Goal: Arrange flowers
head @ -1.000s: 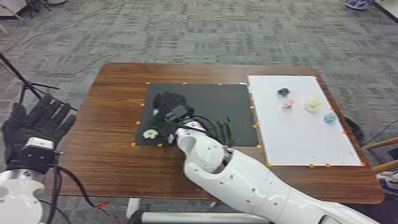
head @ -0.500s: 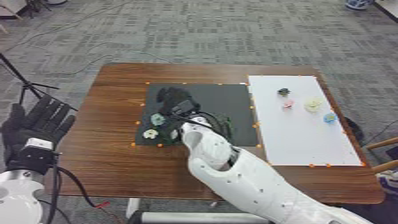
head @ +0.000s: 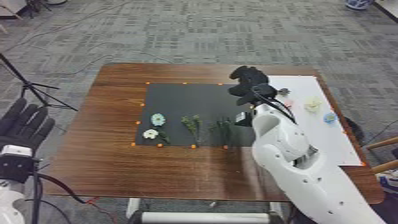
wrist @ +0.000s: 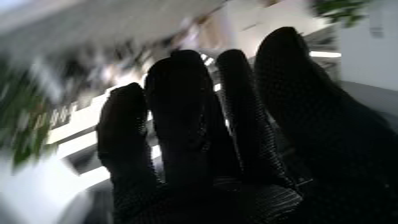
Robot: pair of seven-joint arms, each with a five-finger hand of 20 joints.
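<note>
In the head view my right hand (head: pixel 250 82) is over the seam between the black mat (head: pixel 195 95) and the white board (head: pixel 298 135), holding nothing. Its fingers (wrist: pixel 182 120) are straight in the right wrist view. On the mat's near left lie a pale blue flower (head: pixel 158 119) and a white flower (head: pixel 150 134); green sprigs (head: pixel 192 124) and darker green stems (head: pixel 224 127) are to their right. The board holds a dark flower (head: pixel 283 92), a pink flower (head: pixel 287 103), partly covered, a yellow flower (head: pixel 313 106) and a blue flower (head: pixel 330 118). My left hand (head: pixel 22 127) is open beside the table.
Small orange markers line the mat's and board's edges. The brown table (head: pixel 115 110) extends around them. A black tripod (head: pixel 37 89) stands on the floor to the left, and cables hang by the left arm.
My right hand has moved right, from the mat's left part to the board's edge, uncovering the pale blue flower and green sprigs. The left hand has shifted slightly left and nearer.
</note>
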